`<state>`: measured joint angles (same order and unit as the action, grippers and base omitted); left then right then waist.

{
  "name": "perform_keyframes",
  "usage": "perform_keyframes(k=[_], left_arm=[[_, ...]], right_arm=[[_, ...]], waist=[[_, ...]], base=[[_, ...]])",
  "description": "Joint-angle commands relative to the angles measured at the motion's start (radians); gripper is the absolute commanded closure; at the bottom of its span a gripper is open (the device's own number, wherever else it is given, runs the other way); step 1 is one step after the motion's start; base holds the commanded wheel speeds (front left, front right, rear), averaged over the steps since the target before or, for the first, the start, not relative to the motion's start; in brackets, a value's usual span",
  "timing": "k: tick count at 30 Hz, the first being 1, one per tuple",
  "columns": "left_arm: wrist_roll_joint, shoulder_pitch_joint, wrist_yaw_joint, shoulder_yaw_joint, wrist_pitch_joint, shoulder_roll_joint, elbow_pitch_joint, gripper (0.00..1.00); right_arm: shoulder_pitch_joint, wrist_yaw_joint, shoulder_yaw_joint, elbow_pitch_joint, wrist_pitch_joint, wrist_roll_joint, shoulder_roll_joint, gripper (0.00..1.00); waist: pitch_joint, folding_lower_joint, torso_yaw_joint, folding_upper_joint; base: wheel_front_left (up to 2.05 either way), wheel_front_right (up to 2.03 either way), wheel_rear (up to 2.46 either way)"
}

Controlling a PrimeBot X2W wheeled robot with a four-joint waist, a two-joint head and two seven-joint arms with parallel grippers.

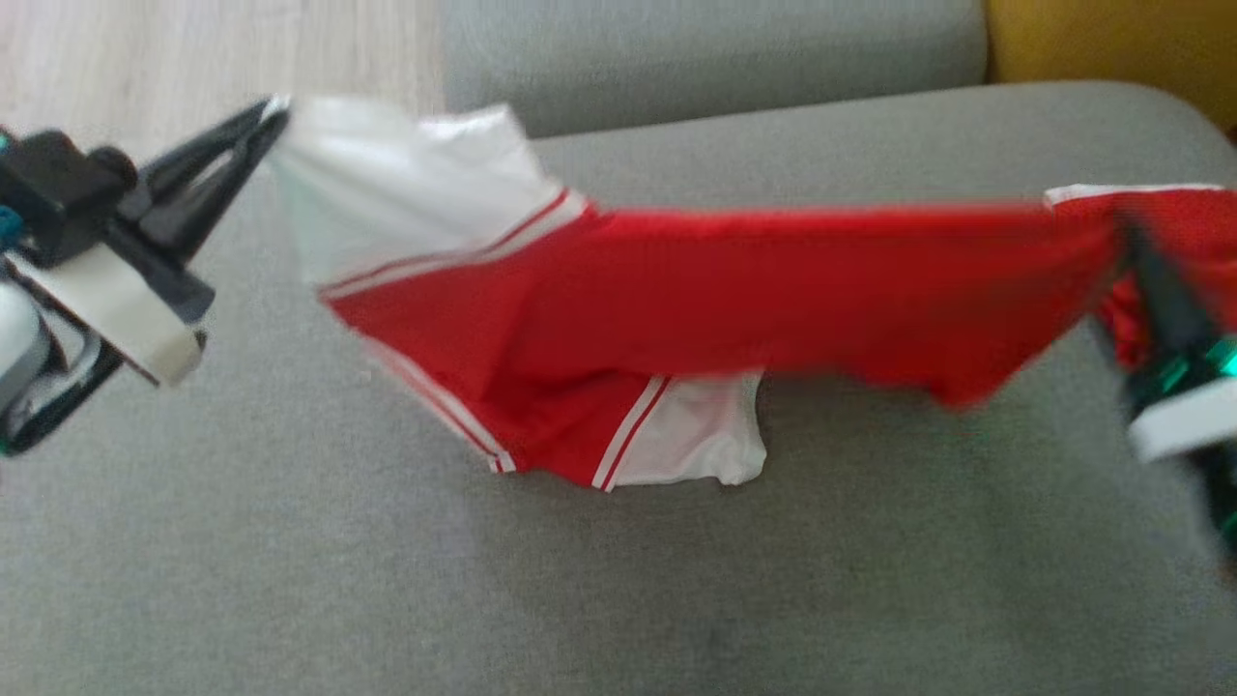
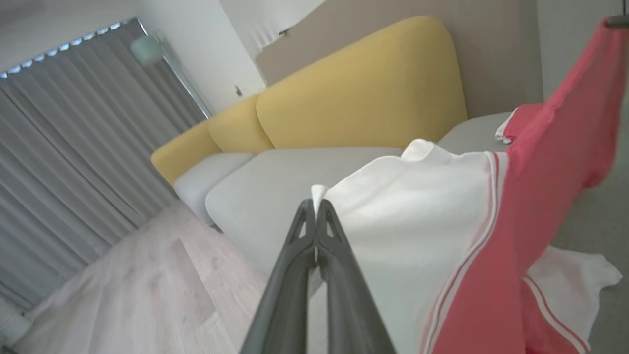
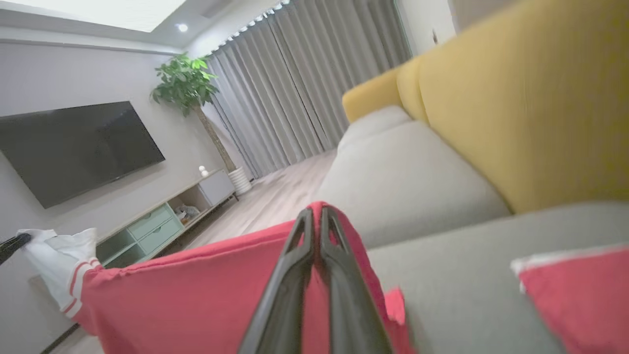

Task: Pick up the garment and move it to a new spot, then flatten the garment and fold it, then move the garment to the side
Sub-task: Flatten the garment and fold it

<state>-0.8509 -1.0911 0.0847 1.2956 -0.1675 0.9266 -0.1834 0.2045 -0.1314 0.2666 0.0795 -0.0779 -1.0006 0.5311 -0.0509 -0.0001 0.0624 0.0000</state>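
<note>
We see the left end effector (image 1: 269, 118) and right end effector (image 1: 1133, 253) clenched on the smooth red-and-white garment (image 1: 734, 290), stretched between them

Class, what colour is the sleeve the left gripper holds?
White sleeve, red-striped trim; clearest in the head view.

Head camera looks down on the sofa seat (image 1: 387, 580); both wrist cameras look low across it; all share the garment (image 1: 734, 290).

The garment (image 1: 734, 290) is red with white, stripe-trimmed sleeves. It hangs stretched out sideways. One white sleeve droops onto the grey sofa seat (image 1: 387, 599).
</note>
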Motion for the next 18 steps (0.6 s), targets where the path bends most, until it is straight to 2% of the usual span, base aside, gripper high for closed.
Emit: perform_keyframes(k=[1,5,9,13,18], left_arm=[[0.021,-0.094,-0.017,-0.081,-0.022,0.052,0.036,1.0],[0.064,-0.16,-0.023,-0.111,-0.035,0.065,0.099,1.0],[0.076,-0.244,-0.015,-0.153,-0.036,0.059,0.131,1.0],[0.06,-0.328,0.012,-0.194,-0.049,0.028,0.104,1.0],[0.069,-0.414,0.032,-0.196,-0.037,-0.018,0.014,1.0]], right_arm=[[0.089,0.001,-0.041,-0.064,0.043,0.019,0.07,1.0],[0.199,0.001,-0.112,-0.111,0.154,0.035,0.13,1.0],[0.313,0.001,-0.156,-0.129,0.26,0.049,0.152,1.0],[0.434,0.001,-0.18,-0.065,0.341,0.051,0.125,1.0],[0.563,0.001,-0.185,0.05,0.367,0.074,0.077,1.0]], waist=[[0.026,0.0001,0.001,0.0],[0.044,0.0001,-0.01,0.0],[0.038,0.0001,-0.021,0.0],[0.001,0.0001,-0.03,0.0],[-0.08,0.0001,-0.039,0.0]], base=[[0.0,0.0,0.0],[0.0,0.0,0.0],[0.0,0.0,0.0],[0.0,0.0,0.0],[0.0,0.0,0.0]])
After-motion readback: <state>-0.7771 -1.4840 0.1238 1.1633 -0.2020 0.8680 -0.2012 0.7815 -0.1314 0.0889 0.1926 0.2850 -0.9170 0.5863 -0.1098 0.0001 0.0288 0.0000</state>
